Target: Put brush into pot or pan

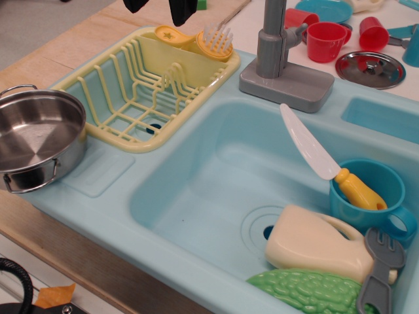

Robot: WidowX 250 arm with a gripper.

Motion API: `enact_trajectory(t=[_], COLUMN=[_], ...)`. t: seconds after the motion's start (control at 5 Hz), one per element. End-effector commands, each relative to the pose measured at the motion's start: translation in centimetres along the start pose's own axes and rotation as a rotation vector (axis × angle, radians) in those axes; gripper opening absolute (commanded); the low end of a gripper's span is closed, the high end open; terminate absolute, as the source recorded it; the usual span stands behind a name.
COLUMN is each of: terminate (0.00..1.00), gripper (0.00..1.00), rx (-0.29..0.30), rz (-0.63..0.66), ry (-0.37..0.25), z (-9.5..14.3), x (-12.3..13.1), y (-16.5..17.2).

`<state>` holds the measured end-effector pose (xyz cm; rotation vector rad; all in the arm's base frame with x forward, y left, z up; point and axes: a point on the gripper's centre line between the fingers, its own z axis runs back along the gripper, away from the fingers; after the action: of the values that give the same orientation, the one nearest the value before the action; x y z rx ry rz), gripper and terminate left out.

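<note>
The yellow-orange brush (194, 40) lies across the far compartment of the yellow drying rack (105, 78), star end to the left and white bristles to the right. The shiny steel pot (33, 134) stands at the left on the sink's counter, empty, with two loop handles. My gripper (159, 6) shows only as two black fingertips at the top edge, just above and behind the brush's star end. The fingers are apart with nothing between them.
A grey faucet (281, 55) stands right of the rack. The blue sink basin (216, 176) holds a blue cup (383, 186) with a white-bladed knife (308, 144), a cream bottle (317, 245), a green vegetable (308, 291) and a grey fork (380, 275). Red cups (325, 40) and a steel lid (370, 69) are at the back right.
</note>
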<state>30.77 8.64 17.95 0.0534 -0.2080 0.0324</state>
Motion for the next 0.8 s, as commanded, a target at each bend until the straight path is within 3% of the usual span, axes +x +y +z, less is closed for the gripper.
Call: enact_trajectory(t=[0.0,0.4,0.6], terminate=[0.00,0.00,0.00], gripper=[1.00,1.00,1.00], rx=[0.000,-0.063,-0.158], rz=[0.000,-0.488,-0.717], ry=[0.000,-0.148,-0.217], z=[0.0,-0.4,-0.8], x=[0.0,2.0,3.5], y=[0.0,0.5,0.4])
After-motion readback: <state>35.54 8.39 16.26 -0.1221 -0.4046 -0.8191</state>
